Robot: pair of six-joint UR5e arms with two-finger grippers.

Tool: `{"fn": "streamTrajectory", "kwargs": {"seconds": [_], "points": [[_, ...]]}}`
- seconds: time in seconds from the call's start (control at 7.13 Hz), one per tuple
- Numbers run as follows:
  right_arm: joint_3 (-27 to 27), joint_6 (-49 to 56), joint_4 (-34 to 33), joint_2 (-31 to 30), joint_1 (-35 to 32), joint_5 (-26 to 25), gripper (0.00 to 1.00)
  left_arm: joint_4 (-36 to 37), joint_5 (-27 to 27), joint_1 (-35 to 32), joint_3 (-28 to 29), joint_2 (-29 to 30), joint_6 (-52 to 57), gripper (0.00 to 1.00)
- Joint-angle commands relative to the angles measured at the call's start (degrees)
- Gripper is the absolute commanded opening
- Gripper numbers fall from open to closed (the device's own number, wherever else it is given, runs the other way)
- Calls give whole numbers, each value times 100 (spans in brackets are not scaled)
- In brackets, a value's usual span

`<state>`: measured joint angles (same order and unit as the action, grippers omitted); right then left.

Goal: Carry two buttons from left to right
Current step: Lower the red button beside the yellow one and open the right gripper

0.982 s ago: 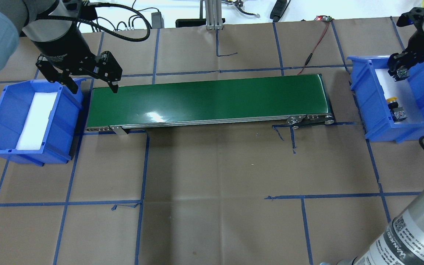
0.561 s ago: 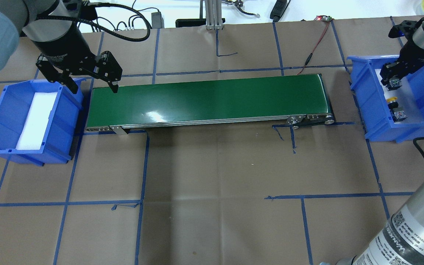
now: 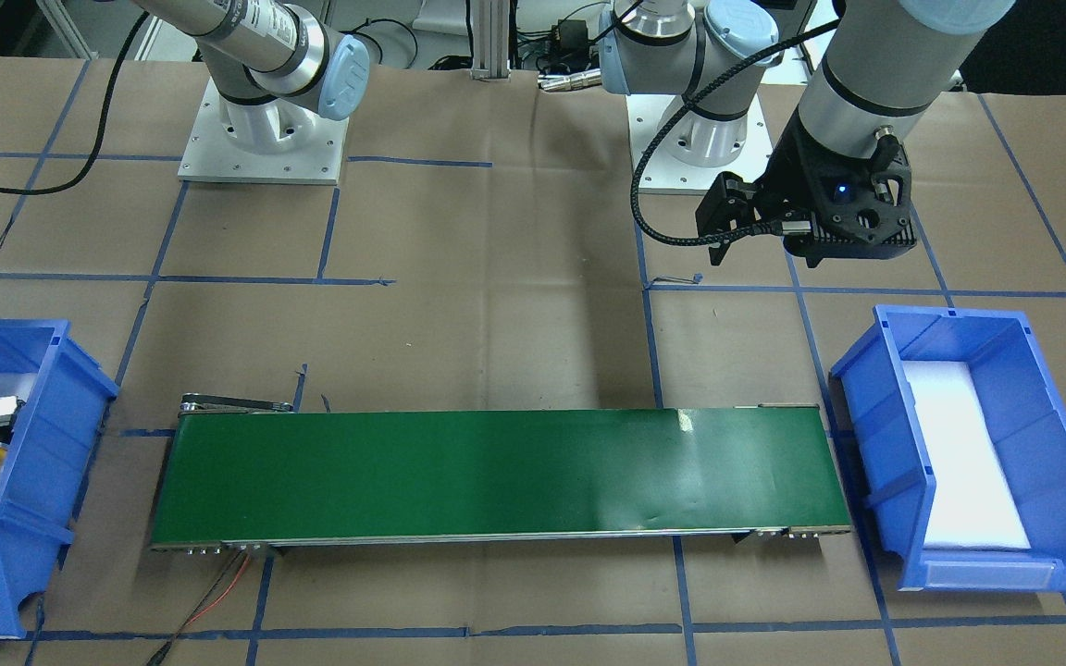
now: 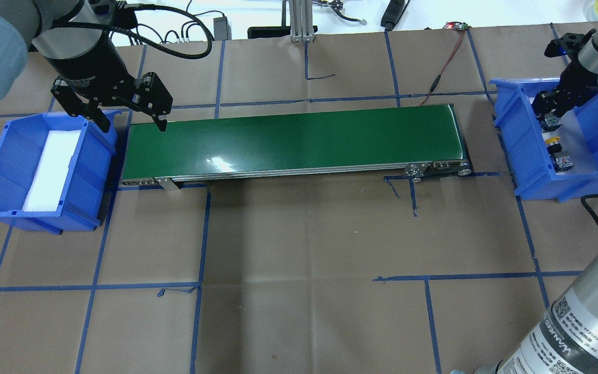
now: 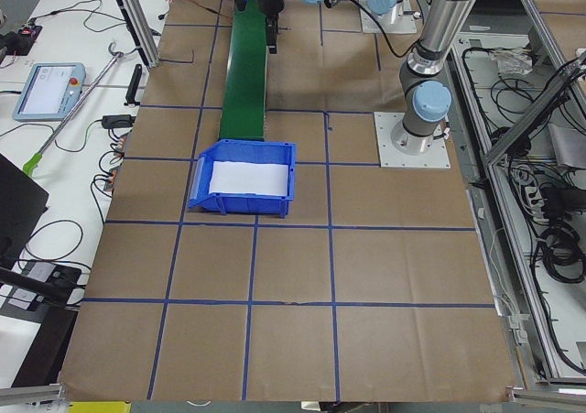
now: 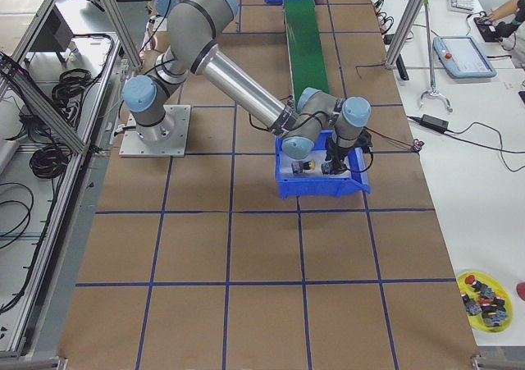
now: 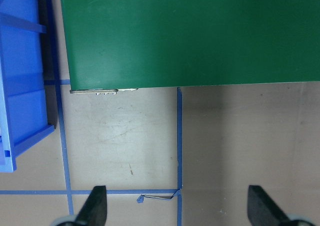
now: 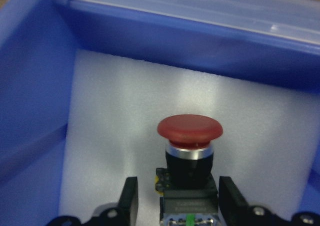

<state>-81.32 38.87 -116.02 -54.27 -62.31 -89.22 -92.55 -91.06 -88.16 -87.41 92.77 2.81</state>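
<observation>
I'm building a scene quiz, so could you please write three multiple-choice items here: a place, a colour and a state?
1. Where does the yellow button lie?
A. on the green belt
B. in the left bin
C. in the right bin

2. What colour is the cap of the button between the right gripper's fingers?
A. red
B. yellow
C. green

3. How is the left gripper?
A. shut on a button
B. open and empty
C. shut on the belt

Answers:
1 C, it lies inside that bin.
2 A, the right wrist view shows the red button there.
3 B, its fingers stand wide apart with nothing between.
</observation>
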Motion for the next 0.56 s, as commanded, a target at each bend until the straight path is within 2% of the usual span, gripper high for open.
{"fn": "streamTrajectory", "kwargs": {"seconds": [0.0, 0.14, 0.28, 0.42], "points": [[98, -29, 35, -109, -9, 10, 100, 0, 0, 0, 4, 5, 0, 100], [316, -133, 366, -336, -26, 10, 100, 0, 0, 0, -5, -4, 0, 100], [580, -334, 1126, -730, -53, 27, 100, 0, -8, 0, 4, 4, 0, 100], [809, -650, 1482, -1186, -79, 36, 100, 0, 0, 0, 4, -4, 0, 100]]}}
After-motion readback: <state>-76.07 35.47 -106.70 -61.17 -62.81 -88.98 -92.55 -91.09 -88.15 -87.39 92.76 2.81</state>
